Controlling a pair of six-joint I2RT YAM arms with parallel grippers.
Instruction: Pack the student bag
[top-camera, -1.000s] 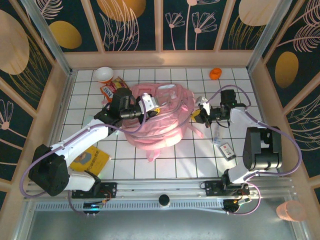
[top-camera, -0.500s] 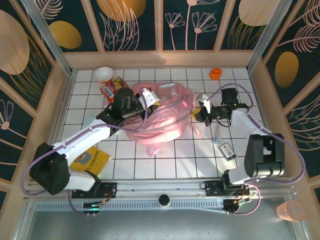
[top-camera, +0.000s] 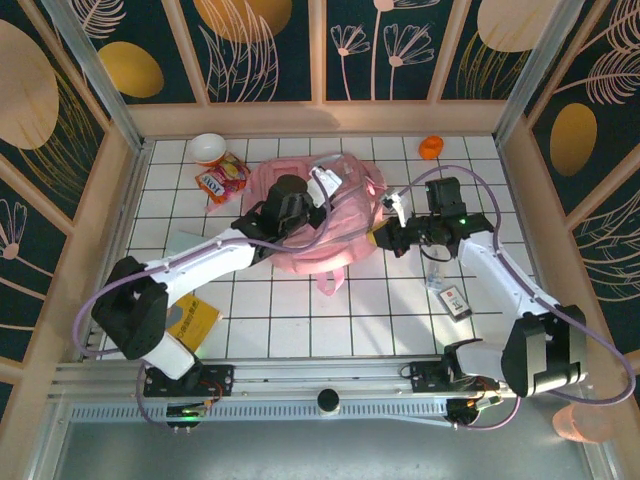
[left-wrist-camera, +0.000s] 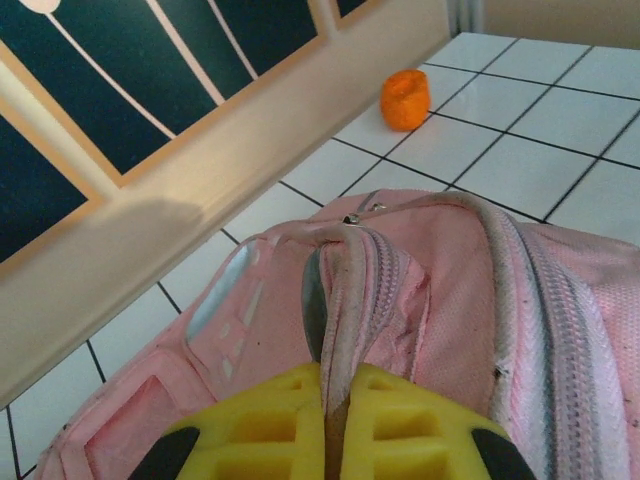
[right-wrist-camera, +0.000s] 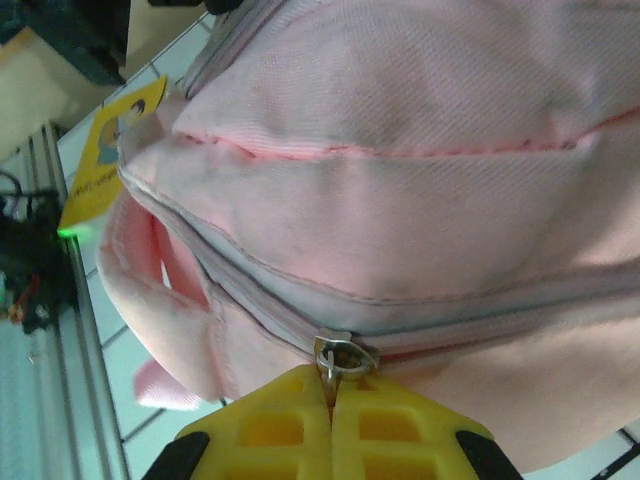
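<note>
PACKING BENCH: The pink bag (top-camera: 340, 240) lies on the tiled table (top-camera: 400, 320), mid-table toward the back wall, between two arms. The left gripper (left-wrist-camera: 335, 400) is clamped on the zippered edge of the bag's opening. The right gripper (right-wrist-camera: 330, 395) pinches a zipper pull (right-wrist-camera: 340, 355) (yellow pads (right-wrist-camera: 260, 430) pressed together under its ring). An orange cup (left-wrist-camera: 405, 98) stands near the wall.

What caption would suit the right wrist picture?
Right gripper pinching a zipper pull on the pink student bag.
</note>
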